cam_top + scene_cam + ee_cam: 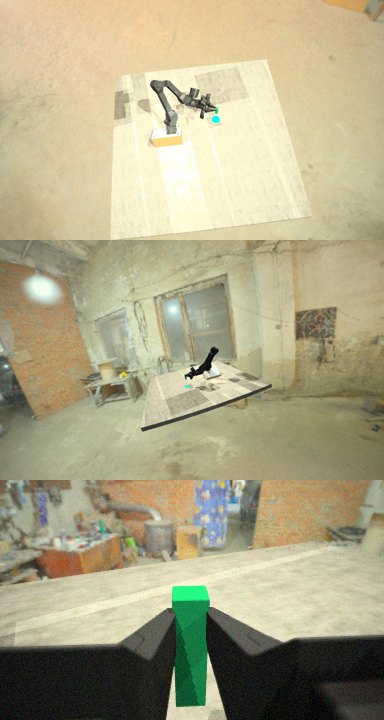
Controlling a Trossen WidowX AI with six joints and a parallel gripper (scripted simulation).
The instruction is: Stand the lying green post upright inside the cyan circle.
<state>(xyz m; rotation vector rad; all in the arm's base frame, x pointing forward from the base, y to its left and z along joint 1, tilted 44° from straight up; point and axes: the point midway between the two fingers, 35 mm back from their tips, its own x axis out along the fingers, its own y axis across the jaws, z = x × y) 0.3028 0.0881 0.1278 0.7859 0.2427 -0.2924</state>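
Observation:
The green post (216,112) (185,377) (190,660) is held near its upper end and looks close to upright. My gripper (216,109) (186,376) (190,616) is shut on it, with one finger on each side. In the exterior view the post hangs in the air above the table top. The cyan circle (215,119) (187,386) lies flat on the table. In the top and exterior views it shows just below the post, apart from it. The circle is not seen in the wrist view.
The arm stands on an orange-sided base block (167,141) with a white top (212,371) on the square table top (249,169) (158,415). The table's far edge shows in the wrist view, with room clutter beyond it. Shadows and light patches cross the table.

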